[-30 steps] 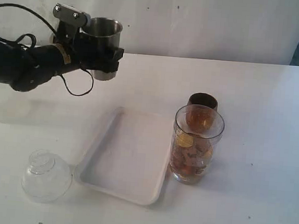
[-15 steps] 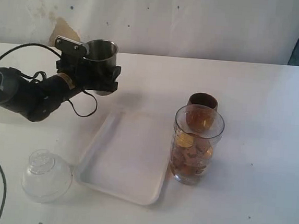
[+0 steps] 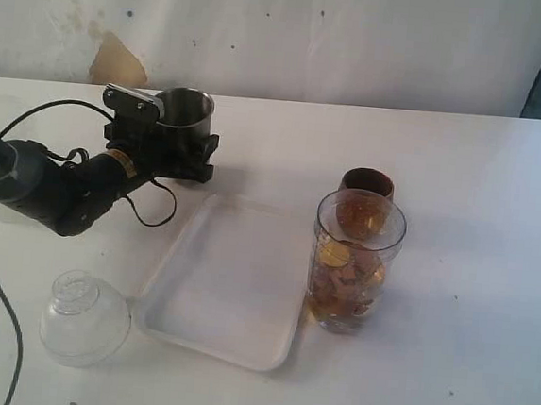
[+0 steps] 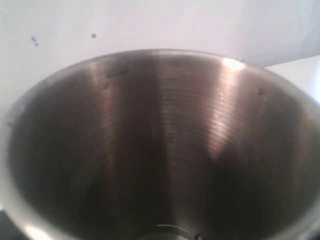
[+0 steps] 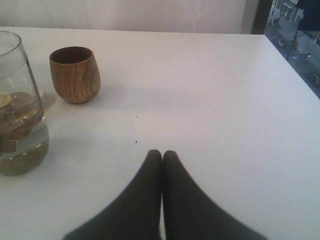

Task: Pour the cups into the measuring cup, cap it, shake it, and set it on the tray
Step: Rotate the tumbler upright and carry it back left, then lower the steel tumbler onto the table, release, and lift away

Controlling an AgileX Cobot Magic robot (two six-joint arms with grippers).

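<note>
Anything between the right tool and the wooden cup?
Nothing visible. Only bare table lies between the shut right tool and the wooden cup. The measuring cup stands close beside the wooden cup, off that line.

White table (image 3: pixel 499 185) — scuffed white wall (image 3: pixel 360 40) with tan stain (image 3: pixel 117 61).

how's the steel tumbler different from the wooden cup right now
The steel tumbler is shiny metal with straight tapered walls; the wooden cup is dark brown and rounded. The steel tumbler is clamped in the left gripper near a far corner of the tray; the wooden cup stands free on the table, just behind the measuring cup. Both are upright, open-topped.
</note>
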